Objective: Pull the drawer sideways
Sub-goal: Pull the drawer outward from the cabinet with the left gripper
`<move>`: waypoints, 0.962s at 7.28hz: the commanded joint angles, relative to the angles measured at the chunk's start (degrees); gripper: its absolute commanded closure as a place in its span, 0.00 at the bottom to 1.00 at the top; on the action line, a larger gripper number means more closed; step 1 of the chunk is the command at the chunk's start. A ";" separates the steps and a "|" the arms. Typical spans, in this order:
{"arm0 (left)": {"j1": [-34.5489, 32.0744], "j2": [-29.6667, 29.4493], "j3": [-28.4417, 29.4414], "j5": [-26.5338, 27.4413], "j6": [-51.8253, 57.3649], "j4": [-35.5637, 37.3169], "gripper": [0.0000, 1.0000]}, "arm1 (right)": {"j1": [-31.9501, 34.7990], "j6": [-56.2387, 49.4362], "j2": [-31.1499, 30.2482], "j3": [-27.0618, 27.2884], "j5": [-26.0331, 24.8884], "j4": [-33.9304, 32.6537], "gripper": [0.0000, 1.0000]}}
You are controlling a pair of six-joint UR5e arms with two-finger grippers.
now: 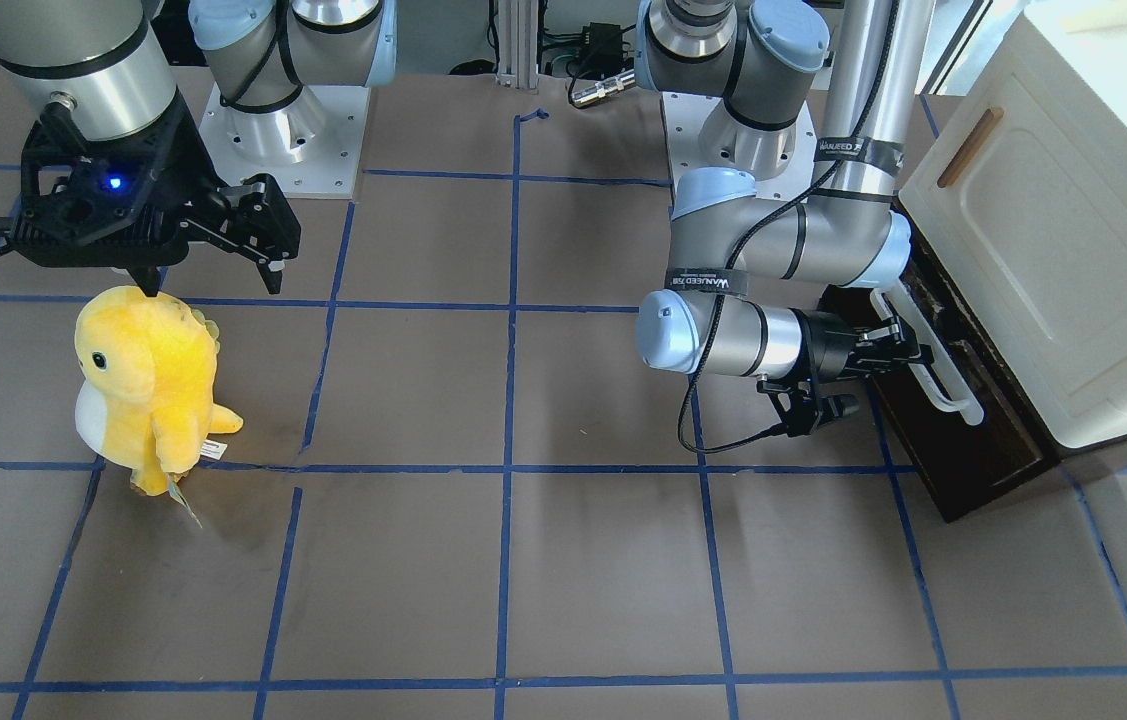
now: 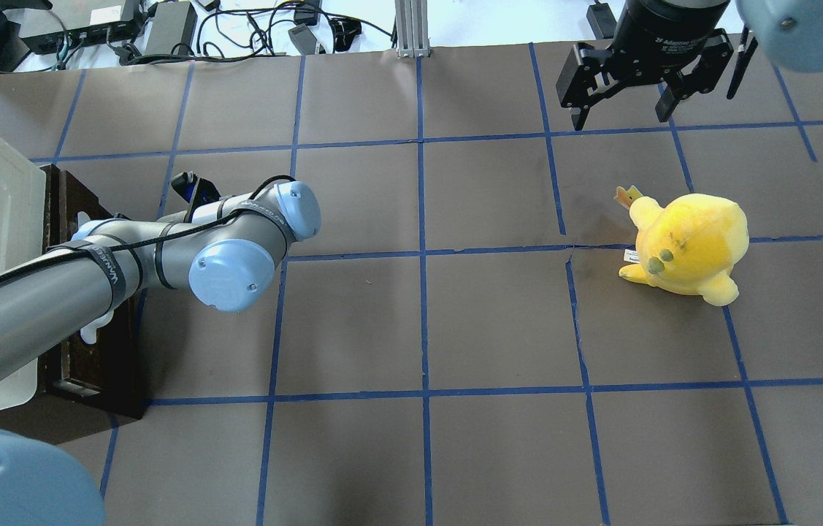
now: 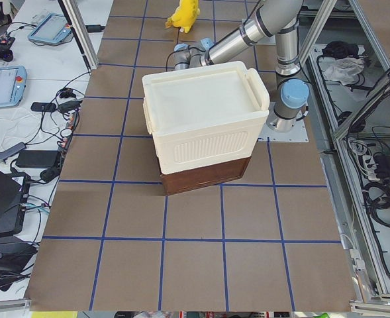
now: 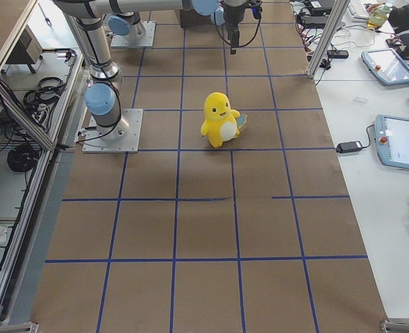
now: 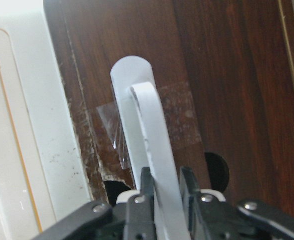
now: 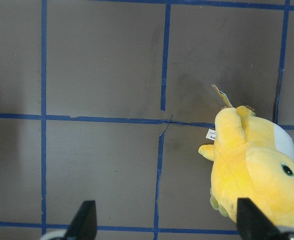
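The drawer (image 1: 968, 450) is dark brown wood and sits at the bottom of a cream cabinet (image 1: 1053, 250). A long white bar handle (image 1: 943, 375) runs along its front. My left gripper (image 1: 908, 345) is shut on this handle. In the left wrist view both fingers (image 5: 147, 190) clamp the white bar (image 5: 147, 125) against the dark wood front (image 5: 226, 75). In the overhead view the arm hides the left gripper, and the drawer front (image 2: 101, 365) shows at the left edge. My right gripper (image 1: 213, 280) is open and empty, hanging above the table, and it also shows in the overhead view (image 2: 621, 117).
A yellow plush toy (image 1: 148, 385) stands on the brown paper below the right gripper, and it also shows in the right wrist view (image 6: 256, 170). The cabinet door has a small wooden handle (image 1: 970, 147). Blue tape lines grid the table.
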 commanded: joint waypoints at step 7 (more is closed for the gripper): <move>-5.57 0.23 1.37 -4.00 -0.39 -0.66 0.76 | 0.00 0.06 0.00 0.00 0.00 0.00 0.00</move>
